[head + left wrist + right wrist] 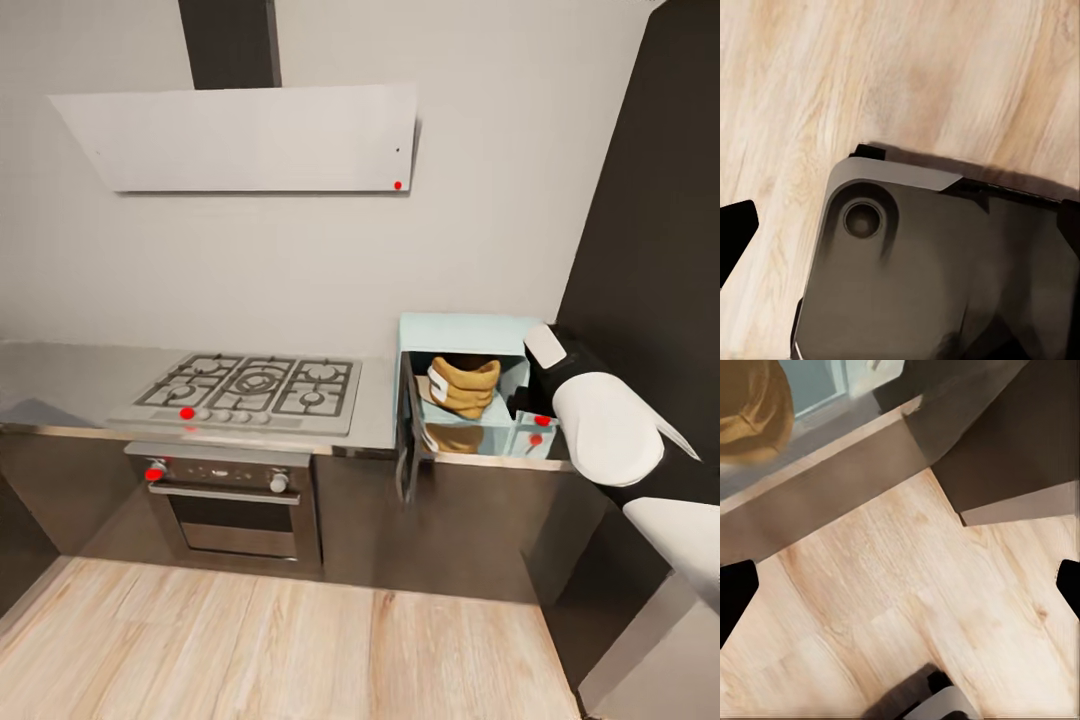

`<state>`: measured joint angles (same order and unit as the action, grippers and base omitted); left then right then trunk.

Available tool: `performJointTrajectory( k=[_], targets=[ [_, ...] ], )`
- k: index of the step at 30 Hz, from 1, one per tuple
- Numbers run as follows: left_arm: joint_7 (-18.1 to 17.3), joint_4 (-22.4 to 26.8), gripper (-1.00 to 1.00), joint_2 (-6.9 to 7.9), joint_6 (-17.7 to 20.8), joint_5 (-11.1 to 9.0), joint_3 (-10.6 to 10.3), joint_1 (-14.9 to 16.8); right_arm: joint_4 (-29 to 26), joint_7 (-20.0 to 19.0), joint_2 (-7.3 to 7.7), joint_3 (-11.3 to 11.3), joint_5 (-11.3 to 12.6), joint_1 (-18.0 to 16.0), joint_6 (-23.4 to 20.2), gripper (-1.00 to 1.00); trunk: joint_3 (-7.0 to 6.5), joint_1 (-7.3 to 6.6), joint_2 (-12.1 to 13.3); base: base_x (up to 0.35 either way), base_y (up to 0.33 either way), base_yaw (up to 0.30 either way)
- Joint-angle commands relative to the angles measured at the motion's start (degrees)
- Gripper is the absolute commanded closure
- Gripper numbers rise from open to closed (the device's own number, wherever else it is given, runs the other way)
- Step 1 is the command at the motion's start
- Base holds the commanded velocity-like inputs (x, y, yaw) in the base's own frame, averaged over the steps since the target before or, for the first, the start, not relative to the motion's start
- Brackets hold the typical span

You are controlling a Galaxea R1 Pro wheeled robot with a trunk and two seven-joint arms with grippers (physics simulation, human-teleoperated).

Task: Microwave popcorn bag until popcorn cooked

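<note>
Grey kitchen surface [60, 385] carried the microwave [455, 335] at its right end, door open, popcorn bag [462, 386] inside. Both tools stood apart and empty; I judged the door should be swung shut gently without nudging the bag.

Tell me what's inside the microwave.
The popcorn bag sits inside the open microwave, with its reflection on the countertop in front. The right forearm covers the cavity's right edge and part of the control panel.
</note>
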<state>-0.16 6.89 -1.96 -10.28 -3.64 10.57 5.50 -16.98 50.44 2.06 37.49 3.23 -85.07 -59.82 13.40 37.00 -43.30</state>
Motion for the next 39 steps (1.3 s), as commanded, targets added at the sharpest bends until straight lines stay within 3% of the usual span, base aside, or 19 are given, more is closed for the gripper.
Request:
performJointTrajectory(
  k=[1,19,28,39],
  targets=[
    [0.0,0.0,-1.0,0.0,-0.2,-0.4,0.0,0.0,0.0,0.5,-0.02,0.1,0.3,0.0,-0.2,-1.0,0.09,-0.02,-0.1,-0.163,0.0,0.0],
    [0.2,0.0,-1.0,-0.24,-0.2,-0.7,0.4,0.0,0.0,0.5,-0.38,-0.2,0.1,0.0,-0.2,-1.0,0.09,-0.02,-0.1,-0.013,0.0,0.0],
    [0.2,0.0,-1.0,-0.38,-0.3,-0.1,0.0,0.0,0.1,0.2,-2.16,-0.2,0.1,0.1,-0.2,-1.0,0.09,-0.02,-0.1,0.0,0.0,0.0],
    [0.2,0.0,-1.0,-0.37,-0.3,-0.1,-0.1,0.0,0.1,0.1,-2.26,-0.2,0.0,0.3,-0.2,-1.0,0.09,-0.02,-0.1,-0.174,0.0,0.0]
  ],
)
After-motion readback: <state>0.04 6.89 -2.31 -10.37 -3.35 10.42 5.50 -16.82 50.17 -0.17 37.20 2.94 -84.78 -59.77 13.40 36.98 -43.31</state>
